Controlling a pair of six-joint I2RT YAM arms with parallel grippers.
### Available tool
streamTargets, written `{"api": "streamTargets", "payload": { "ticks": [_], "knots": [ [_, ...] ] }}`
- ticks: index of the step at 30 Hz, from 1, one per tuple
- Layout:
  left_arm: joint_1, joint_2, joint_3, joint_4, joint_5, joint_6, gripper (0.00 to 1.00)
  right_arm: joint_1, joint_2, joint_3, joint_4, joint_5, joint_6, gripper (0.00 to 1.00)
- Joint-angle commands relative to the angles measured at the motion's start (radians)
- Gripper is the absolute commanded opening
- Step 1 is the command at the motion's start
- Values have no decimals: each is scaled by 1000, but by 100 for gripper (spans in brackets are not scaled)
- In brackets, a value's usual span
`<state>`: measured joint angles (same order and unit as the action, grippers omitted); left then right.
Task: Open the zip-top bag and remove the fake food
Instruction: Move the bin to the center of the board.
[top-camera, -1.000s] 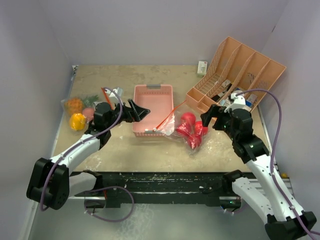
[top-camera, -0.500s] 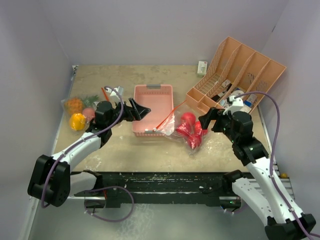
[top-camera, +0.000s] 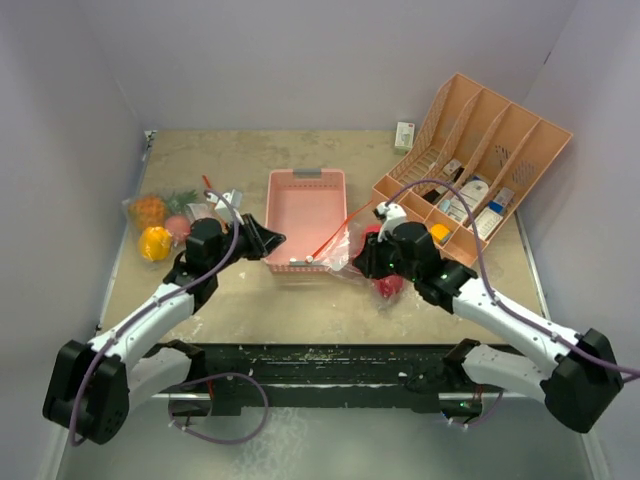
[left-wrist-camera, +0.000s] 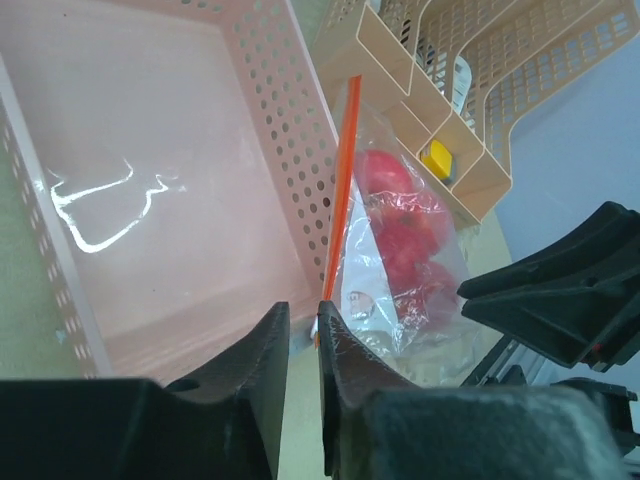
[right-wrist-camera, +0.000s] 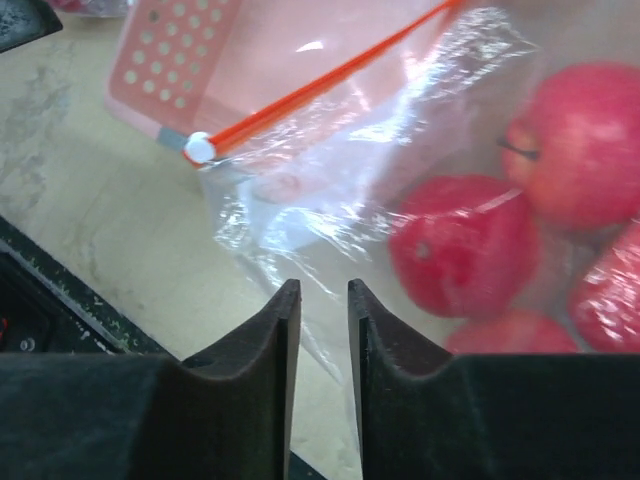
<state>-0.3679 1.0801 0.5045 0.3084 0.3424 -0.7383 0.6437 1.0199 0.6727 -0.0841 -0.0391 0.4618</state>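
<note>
Zip-top bag (right-wrist-camera: 330, 200): you have clear thin film, crinkled, glossy, catching glare. Its zip strip (right-wrist-camera: 320, 82) is smooth orange plastic. The fake food (right-wrist-camera: 460, 245) inside reads as glossy red plastic. Basket (left-wrist-camera: 150, 200): smooth pink perforated plastic with a shiny floor. Organizer (top-camera: 470, 110): tan plastic, smooth. Table (top-camera: 240, 300): matt, mottled, scuffed.

No legible text anywhere. Bottles (top-camera: 470, 193) in the peach organizer (top-camera: 500, 128) bear labels, too small to read; small carton (top-camera: 404, 135) behind organizer, same.

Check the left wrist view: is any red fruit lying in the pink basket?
No, the red fruits sit inside the clear bag beside the pink basket.
</note>
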Motion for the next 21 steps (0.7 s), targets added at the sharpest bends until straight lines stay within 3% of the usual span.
{"api": "streamTargets", "payload": {
  "ticks": [1, 6, 14, 18, 21],
  "knots": [
    [-7, -143, -26, -131, -44, 29, 16, 88, 59, 57, 175, 21, 39, 26],
    [-7, -254, -47, -270, -123, 61, 11, 186, 213, 76, 280, 11, 51, 25],
    [-7, -224, 8, -357, -164, 55, 32, 316, 459, 199, 353, 70, 20, 28],
    [-7, -214, -2, -365, -176, 41, 38, 324, 592, 276, 374, 115, 9, 29],
    [-7, -246, -5, -415, -215, 32, 49, 324, 672, 342, 378, 130, 9, 33]
  ]
}}
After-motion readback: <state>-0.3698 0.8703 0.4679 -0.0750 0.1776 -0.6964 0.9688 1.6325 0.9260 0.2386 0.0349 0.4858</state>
